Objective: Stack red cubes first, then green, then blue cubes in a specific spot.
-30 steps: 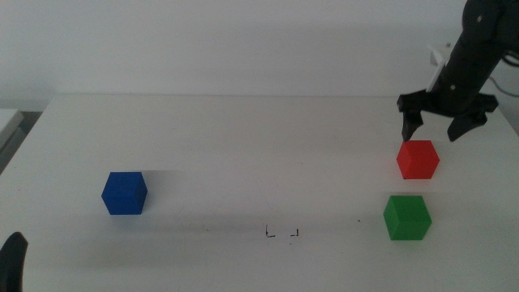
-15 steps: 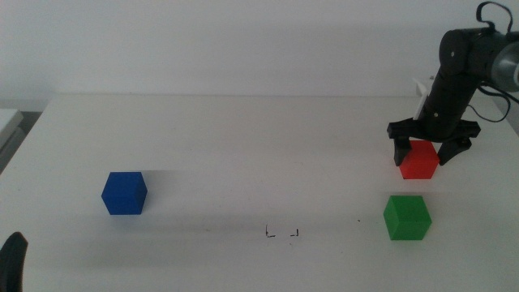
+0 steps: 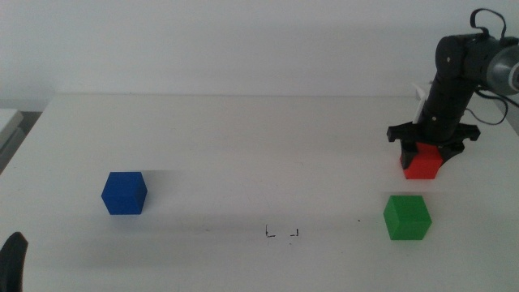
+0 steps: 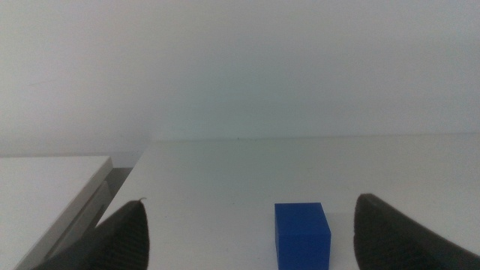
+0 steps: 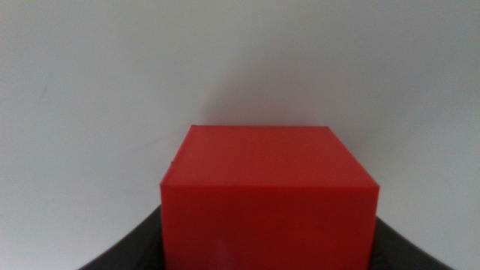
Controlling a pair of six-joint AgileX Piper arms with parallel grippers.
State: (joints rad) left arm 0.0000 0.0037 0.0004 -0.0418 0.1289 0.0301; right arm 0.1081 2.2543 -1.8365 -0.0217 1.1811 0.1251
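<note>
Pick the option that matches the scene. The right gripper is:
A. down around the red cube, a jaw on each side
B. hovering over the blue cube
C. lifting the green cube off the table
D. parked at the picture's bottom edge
A: in the middle view the right gripper sits low over the red cube, and the right wrist view shows the cube filling the space between its jaws.

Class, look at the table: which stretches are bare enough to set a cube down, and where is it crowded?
Bare: the wide middle of the table between the blue cube and the green cube, including around the small corner marks. Crowded: the right side, where the right pincer straddles the red cube just behind the green cube. The left pincer waits, open, near the blue cube.
</note>
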